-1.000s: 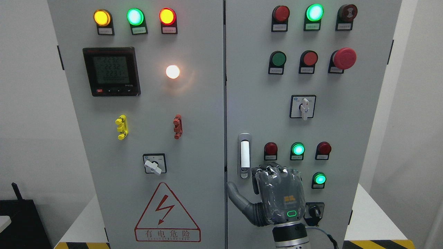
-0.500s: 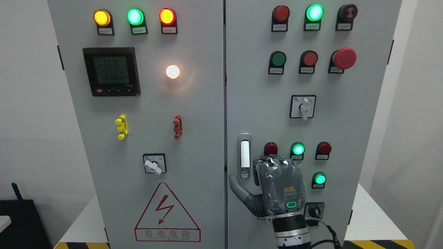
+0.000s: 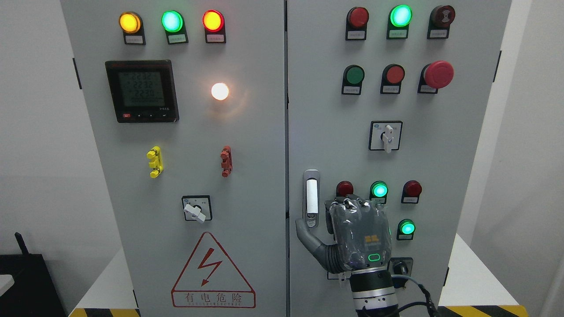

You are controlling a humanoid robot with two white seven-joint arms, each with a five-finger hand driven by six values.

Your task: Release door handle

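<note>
Right hand (image 3: 359, 235) upright against cabinet door (image 3: 335, 132) — fingers loose, holding nothing — thumb beside door handle (image 3: 311, 198).

Your single head view looks straight at the cabinet (image 3: 282, 132), square-on and close, so both doors nearly fill the frame. The line of sight sits about level with the meter (image 3: 142, 91). White wall shows at far left and right. The right hand (image 3: 359, 235) enters from the bottom edge.
</note>
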